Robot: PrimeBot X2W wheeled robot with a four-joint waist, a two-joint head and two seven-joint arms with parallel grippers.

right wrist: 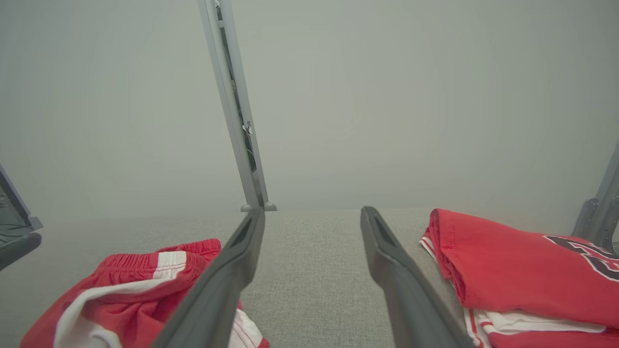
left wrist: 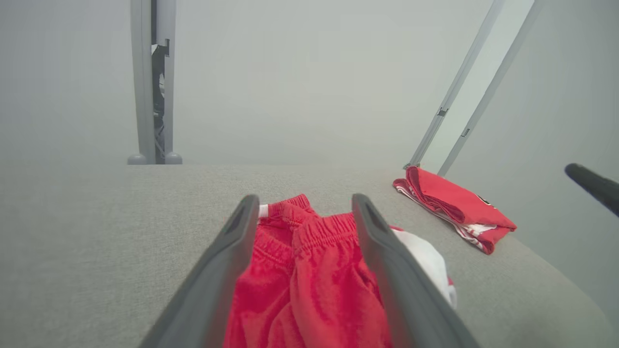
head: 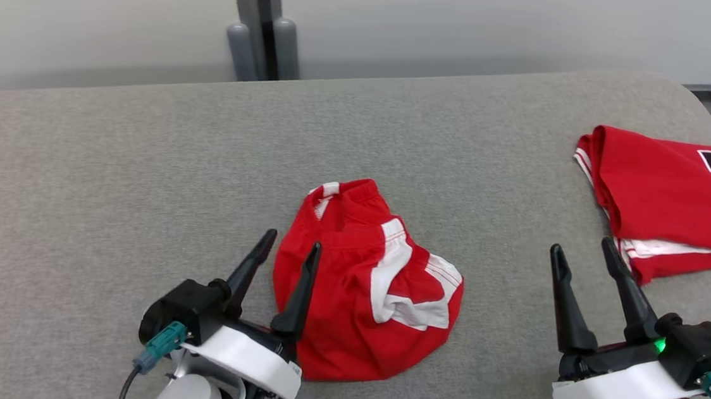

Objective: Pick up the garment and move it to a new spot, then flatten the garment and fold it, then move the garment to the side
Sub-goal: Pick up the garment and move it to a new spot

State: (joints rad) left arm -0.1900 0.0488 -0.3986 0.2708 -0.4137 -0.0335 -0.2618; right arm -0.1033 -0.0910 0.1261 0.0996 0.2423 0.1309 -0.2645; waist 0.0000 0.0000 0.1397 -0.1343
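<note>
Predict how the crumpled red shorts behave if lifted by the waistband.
Likely floppy: the red shorts lie in a wrinkled heap, so they should drape and unfurl. Probably light, being thin fabric. Pushed, they would probably bunch rather than slide, as the grey surface looks textured.

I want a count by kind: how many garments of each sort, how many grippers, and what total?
shorts: 1
jersey: 1
grippers: 2, the left gripper and the right gripper
Total: 4
</note>
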